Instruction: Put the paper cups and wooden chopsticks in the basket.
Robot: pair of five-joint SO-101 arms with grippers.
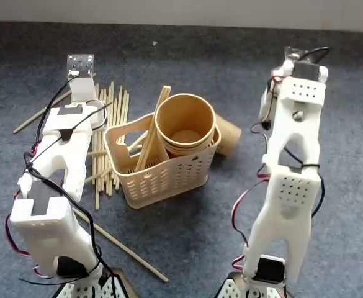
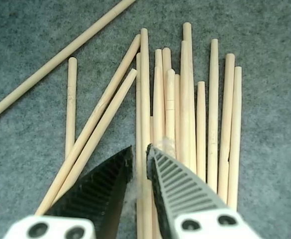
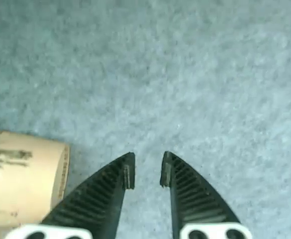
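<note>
Left gripper (image 2: 140,148), opening, hovers over the chopsticks left of the basket (image 1: 169,177); right gripper (image 3: 147,169), released, is near the fallen cup (image 3: 21,174) right of it.

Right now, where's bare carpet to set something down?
Bare carpet lies between the basket and the right arm, and on the basket's near side. Crowded: chopsticks between basket and left arm; a cup lies behind the basket.

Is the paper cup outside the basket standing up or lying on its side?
Lying on its side: the paper cup rests lengthwise on the carpet beside the basket.
</note>
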